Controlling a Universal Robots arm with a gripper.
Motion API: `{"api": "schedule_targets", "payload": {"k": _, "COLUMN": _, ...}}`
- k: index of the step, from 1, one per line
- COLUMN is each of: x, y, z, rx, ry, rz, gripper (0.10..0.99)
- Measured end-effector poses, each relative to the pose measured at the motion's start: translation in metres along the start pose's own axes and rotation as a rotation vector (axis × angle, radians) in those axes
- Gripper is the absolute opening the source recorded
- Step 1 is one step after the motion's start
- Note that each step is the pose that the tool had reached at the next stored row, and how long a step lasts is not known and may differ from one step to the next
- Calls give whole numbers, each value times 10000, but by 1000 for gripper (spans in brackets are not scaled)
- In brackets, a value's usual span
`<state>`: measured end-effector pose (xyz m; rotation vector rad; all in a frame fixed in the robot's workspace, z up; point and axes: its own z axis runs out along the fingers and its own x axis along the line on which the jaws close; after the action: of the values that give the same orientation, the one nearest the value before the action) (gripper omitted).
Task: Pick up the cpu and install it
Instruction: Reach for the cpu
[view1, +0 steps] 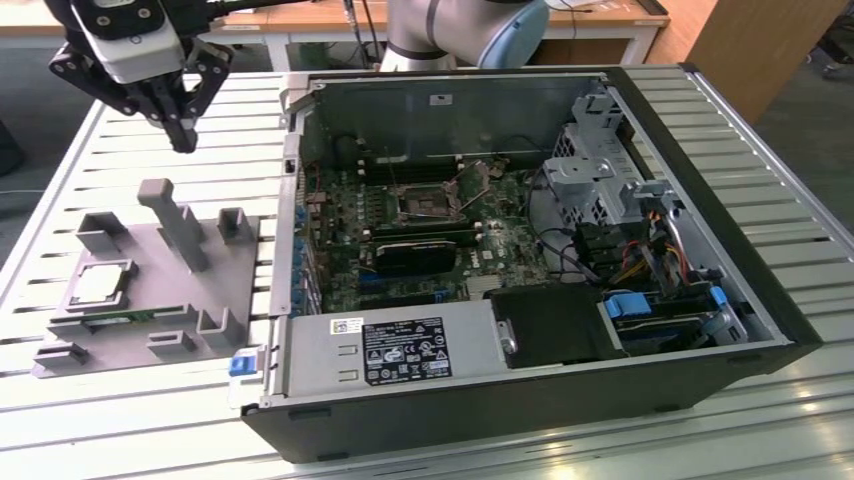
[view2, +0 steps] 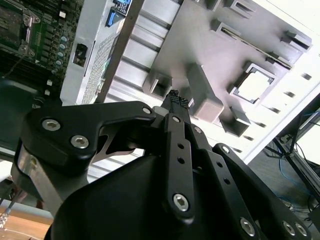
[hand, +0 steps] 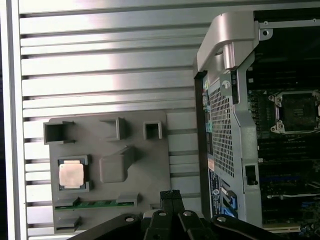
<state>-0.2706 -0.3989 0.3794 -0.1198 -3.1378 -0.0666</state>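
Here, a grey holder plate (view1: 167, 288) lies on the slatted table (view1: 147, 160), just beside the open computer case (view1: 534, 400). The cpu (view1: 104, 283) sits flat in a square pocket of this plate. A green memory stick (view1: 118, 318) lies near it, and tall grey posts (view1: 178, 225) stand between it and the case. The gripper (view1: 183, 142) hangs in the air, well apart from the cpu. Its fingers are pressed together and hold nothing.

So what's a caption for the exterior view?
Gripper hangs above the grey tray holding the cpu, beside the open computer.
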Motion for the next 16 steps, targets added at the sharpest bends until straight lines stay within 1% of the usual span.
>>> {"api": "schedule_targets", "payload": {"k": 16, "x": 62, "y": -5, "z": 7, "rx": 1, "ry": 6, "rz": 0, "gripper": 106}}
